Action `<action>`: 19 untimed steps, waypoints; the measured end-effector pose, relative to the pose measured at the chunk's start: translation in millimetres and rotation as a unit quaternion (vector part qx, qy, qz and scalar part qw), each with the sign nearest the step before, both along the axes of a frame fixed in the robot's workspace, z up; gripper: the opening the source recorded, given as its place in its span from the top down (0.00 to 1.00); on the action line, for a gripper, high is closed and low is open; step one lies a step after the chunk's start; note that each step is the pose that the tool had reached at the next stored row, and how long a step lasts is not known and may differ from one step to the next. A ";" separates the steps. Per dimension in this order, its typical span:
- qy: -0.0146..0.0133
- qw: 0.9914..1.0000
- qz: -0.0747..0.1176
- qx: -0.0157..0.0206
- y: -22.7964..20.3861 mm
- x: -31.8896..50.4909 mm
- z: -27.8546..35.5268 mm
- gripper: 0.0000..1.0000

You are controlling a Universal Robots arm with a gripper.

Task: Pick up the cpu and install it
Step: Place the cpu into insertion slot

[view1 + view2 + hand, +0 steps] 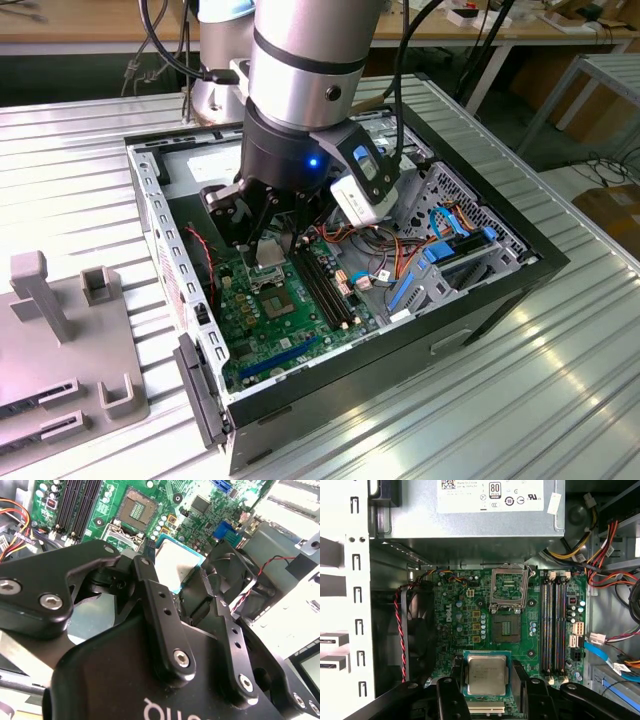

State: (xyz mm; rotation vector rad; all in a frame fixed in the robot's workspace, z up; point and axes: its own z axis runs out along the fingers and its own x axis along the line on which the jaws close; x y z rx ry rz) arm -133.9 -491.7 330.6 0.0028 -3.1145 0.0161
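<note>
My gripper [487,682] is shut on the cpu [486,674], a thin square chip with a pale metal face, gripped on two opposite edges by the black fingers [454,687]. It hangs inside the open computer case [150,215], above the green motherboard [300,330]. The open socket [506,627], its metal frame lifted up [509,584], lies a short way beyond the chip. In the second wrist view the cpu [174,560] sits between the fingers [150,587], with the socket [136,509] farther off. In the exterior view the cpu [268,252] hovers just above the socket [276,300].
A black fan [417,625] with red-black wires flanks the socket on one side, memory slots [555,625] on the other. The power supply [475,510] and cable bundles [605,550] lie beyond. A grey fixture [60,340] stands on the table at the exterior view's left.
</note>
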 end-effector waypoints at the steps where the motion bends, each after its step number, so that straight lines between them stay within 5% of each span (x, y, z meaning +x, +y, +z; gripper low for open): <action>1: 0.000 1.000 0.000 0.000 0.0 0.5 -0.6 0.53; 10: 0.000 1.000 0.001 0.000 5.2 35.3 -14.8 0.53; 14: 0.000 1.000 0.006 0.000 12.7 40.0 -23.2 0.53; 15: 0.000 1.000 0.007 0.000 13.4 39.5 -38.1 0.53; 19: 0.000 1.000 0.007 0.000 13.3 38.3 -45.5 0.53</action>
